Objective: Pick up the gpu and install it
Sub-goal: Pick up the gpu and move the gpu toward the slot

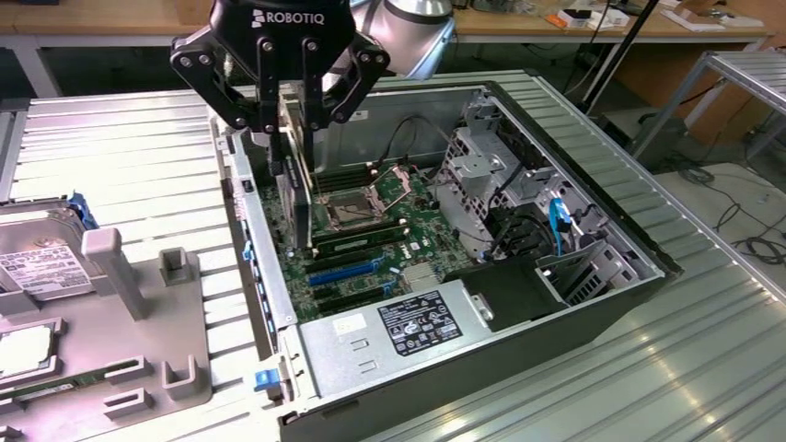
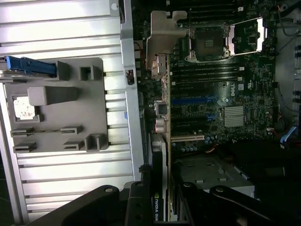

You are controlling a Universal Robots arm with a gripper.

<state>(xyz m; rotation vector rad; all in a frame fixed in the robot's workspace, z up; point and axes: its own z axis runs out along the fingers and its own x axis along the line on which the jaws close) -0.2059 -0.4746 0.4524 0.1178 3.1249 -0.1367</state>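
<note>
Two fingers (image 1: 348,87) of the gripper (image 1: 294,127) pinch the gpu (image 1: 293,198) at its top. It hangs upright at six o'clock below them, over the board (image 1: 375,210), with blue slots (image 1: 344,270) at five o'clock.

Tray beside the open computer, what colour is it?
The tray is plain light grey; the wrist view shows it best.
</note>
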